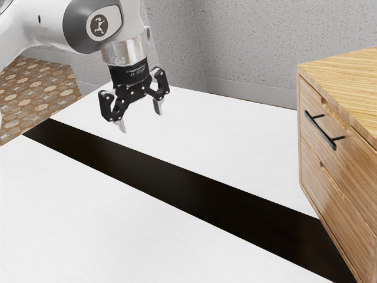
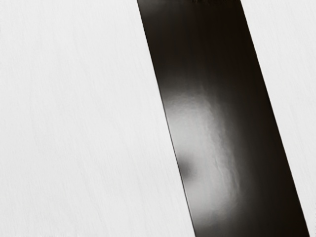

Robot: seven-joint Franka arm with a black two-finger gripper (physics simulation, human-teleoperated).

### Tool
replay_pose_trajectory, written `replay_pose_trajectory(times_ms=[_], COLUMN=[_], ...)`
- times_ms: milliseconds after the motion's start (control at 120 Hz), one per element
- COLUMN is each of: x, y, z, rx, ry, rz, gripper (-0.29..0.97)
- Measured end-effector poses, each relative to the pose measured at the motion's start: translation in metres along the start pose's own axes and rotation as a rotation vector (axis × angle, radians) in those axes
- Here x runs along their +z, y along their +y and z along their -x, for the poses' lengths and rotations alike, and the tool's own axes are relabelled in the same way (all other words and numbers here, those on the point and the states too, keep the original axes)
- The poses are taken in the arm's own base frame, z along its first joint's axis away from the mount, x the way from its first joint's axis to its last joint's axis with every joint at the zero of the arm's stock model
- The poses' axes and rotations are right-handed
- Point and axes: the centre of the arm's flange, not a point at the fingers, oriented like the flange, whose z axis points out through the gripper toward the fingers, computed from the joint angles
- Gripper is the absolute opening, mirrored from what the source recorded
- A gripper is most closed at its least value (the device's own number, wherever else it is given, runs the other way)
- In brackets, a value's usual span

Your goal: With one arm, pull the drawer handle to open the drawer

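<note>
Light wooden drawer cabinet [image 1: 341, 183] stands at the exterior view's right edge; its slim black bar handle [image 1: 320, 130] sits on the upper drawer front, which lies flush with the cabinet face; glossy black stripe [image 1: 194, 188] crosses the white desk [image 1: 118, 230]; black two-finger gripper [image 1: 140, 119] hangs above the desk, well apart from the handle, fingers spread apart.
</note>
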Motion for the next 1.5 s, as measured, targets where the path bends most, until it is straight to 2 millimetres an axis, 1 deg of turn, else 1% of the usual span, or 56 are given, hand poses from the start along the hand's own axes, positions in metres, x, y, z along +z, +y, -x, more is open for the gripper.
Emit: replay_pose_trajectory(times_ms=[158,233,283,342,383,417,450,517,575,633,667,692,733,767,800,842,975,1075,1258,1392,1433,1500], x=[0.001,0.002,-0.014,-0.044,-0.064,-0.071,-0.067,-0.054,-0.054,-0.058,-0.062,-0.066,-0.069,-0.068,-0.064,-0.059,-0.053,-0.049,-0.027,-0.016,-0.017,-0.023], y=[-0.001,-0.004,-0.013,-0.03,-0.035,-0.031,-0.019,0.001,0.012,0.02,0.025,0.029,0.037,0.039,0.039,0.039,0.044,0.049,0.068,0.078,0.079,0.08], z=[-0.002,-0.009,-0.009,-0.006,-0.005,-0.003,-0.006,-0.019,-0.019,-0.012,-0.002,0.011,0.04,0.06,0.073,0.083,0.101,0.109,0.131,0.137,0.14,0.151], rx=[-0.032,-0.055,-0.061,-0.065,-0.063,-0.053,-0.044,-0.043,-0.032,-0.007,0.014,0.041,0.095,0.132,0.156,0.177,0.232,0.262,0.333,0.383,0.399,0.434], ry=[-0.006,-0.023,-0.025,-0.024,-0.021,-0.036,-0.077,-0.159,-0.216,-0.251,-0.266,-0.275,-0.294,-0.312,-0.328,-0.34,-0.352,-0.353,-0.368,-0.391,-0.391,-0.39], rz=[0.0,0.003,0.031,0.09,0.149,0.201,0.251,0.337,0.408,0.472,0.503,0.523,0.544,0.549,0.545,0.546,0.561,0.568,0.55,0.549,0.555,0.571], gripper=[0.68,0.68,0.68,0.68,0.68,0.68,0.68,0.68,0.68,0.68,0.68,0.68,0.68,0.68,0.67,0.66,0.63,0.61,0.55,0.51,0.5,0.49])
